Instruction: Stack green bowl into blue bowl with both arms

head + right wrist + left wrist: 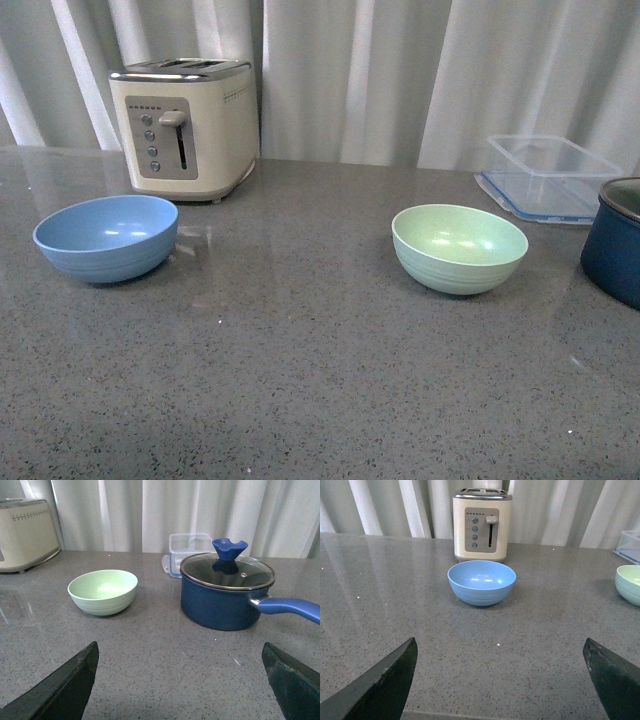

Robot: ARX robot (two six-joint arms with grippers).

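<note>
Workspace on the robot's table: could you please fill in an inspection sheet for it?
Surface: grey speckled countertop, glossy, no spills seen.
Job's things: green bowl and blue bowl upright, empty, well apart; not yet stacked.
Clutter: toaster behind the blue bowl; clear container and lidded navy pot near the green bowl.
Grippers: left gripper open, facing the blue bowl; right gripper open, facing the green bowl; both hold nothing.
Cables: nothing seen.
Surroundings: white curtain behind the countertop.
</note>
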